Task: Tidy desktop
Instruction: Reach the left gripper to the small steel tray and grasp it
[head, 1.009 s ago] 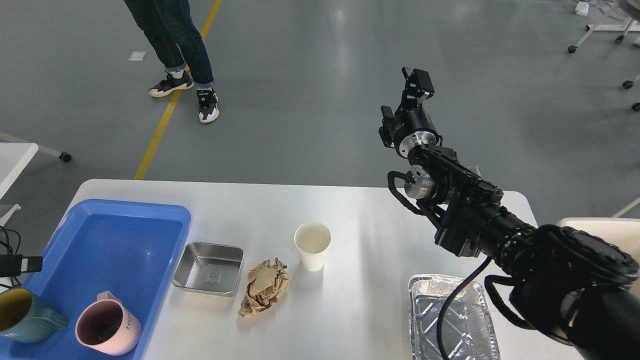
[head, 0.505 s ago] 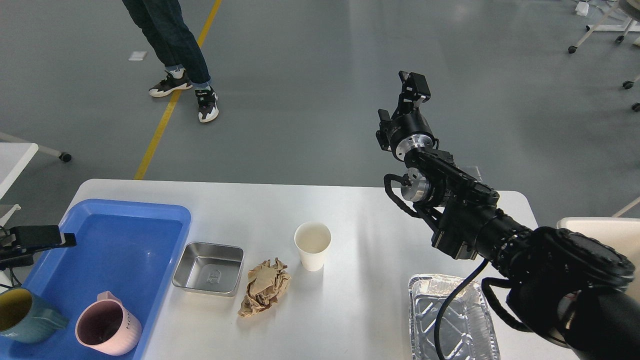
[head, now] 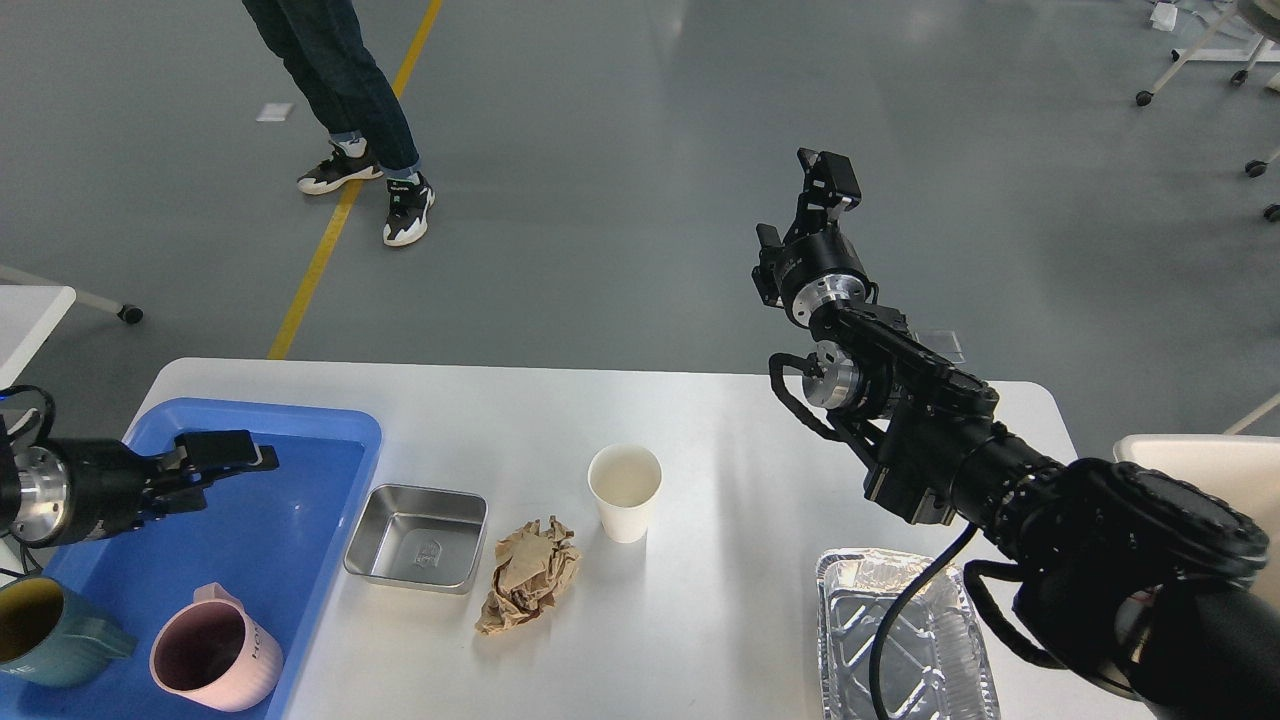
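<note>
The desktop [head: 720,600] is seen filling the lower half of the head view, white and matte, with the grey floor beyond its far edge. A blue tray [head: 300,425] is set at its left end, and a pink mug [head: 215,660] and a teal mug [head: 45,630] are held inside it at the near side. A foil tray [head: 905,640] is placed near the front right edge, partly covered by the right arm. A steel pan [head: 418,538] is found just right of the blue tray, with crumpled brown paper [head: 528,588] beside it and a white paper cup [head: 625,492] standing upright a little further back.

The right gripper [head: 825,180] is raised high over the floor past the table's far edge; nothing is gripped, and its opening cannot be told. The left gripper [head: 225,455] is held over the blue tray, empty, and its fingers cannot be told apart.
</note>
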Robot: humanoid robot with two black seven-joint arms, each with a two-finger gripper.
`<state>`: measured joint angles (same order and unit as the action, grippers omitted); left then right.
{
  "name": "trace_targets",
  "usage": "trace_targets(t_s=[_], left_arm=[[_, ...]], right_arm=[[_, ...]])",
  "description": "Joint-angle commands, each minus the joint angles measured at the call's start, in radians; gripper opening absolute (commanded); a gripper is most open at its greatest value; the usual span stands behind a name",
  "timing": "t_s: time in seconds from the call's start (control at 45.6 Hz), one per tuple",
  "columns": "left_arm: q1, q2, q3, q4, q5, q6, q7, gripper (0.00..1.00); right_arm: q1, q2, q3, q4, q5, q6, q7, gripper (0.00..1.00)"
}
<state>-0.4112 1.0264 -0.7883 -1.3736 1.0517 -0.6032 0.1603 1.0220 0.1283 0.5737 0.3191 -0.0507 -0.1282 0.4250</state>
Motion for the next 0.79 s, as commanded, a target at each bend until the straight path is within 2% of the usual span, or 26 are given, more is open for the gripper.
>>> trace_targets(t_s=[0.0, 0.088, 0.219, 0.241, 0.329, 0.527, 0.658, 0.768], left_arm=[[-0.043, -0.120, 0.003, 0.077, 0.001, -0.018, 0.001, 0.97], [-0.069, -0.170, 0.003, 0.088, 0.001, -0.056, 0.030, 0.97], [-0.090, -0.215, -0.005, 0.088, 0.005, -0.067, 0.165, 0.97], [-0.092, -0.222, -0.006, 0.088, 0.005, -0.069, 0.176, 0.97], [-0.095, -0.239, -0.016, 0.088, 0.002, -0.079, 0.199, 0.98], [-0.104, -0.246, 0.000, 0.117, 0.001, -0.083, 0.212, 0.98], [-0.113, -0.272, 0.000, 0.146, -0.001, -0.095, 0.254, 0.98], [-0.119, -0.285, -0.003, 0.172, -0.004, -0.098, 0.309, 0.98]], right_arm=[[0.000, 0.001, 0.000, 0.000, 0.000, 0.001, 0.000, 1.00], [-0.008, 0.001, 0.000, 0.001, 0.000, -0.001, 0.000, 1.00], [-0.014, -0.003, 0.000, 0.001, 0.000, 0.001, 0.000, 1.00], [-0.016, -0.004, 0.000, 0.001, 0.000, 0.001, 0.000, 1.00], [-0.017, -0.004, 0.000, 0.001, 0.000, 0.002, 0.000, 1.00], [-0.017, -0.006, 0.000, 0.001, 0.000, 0.009, 0.000, 1.00], [-0.020, -0.006, 0.000, 0.000, 0.000, 0.007, 0.000, 1.00], [-0.022, -0.004, 0.000, 0.000, 0.000, 0.007, 0.000, 1.00]])
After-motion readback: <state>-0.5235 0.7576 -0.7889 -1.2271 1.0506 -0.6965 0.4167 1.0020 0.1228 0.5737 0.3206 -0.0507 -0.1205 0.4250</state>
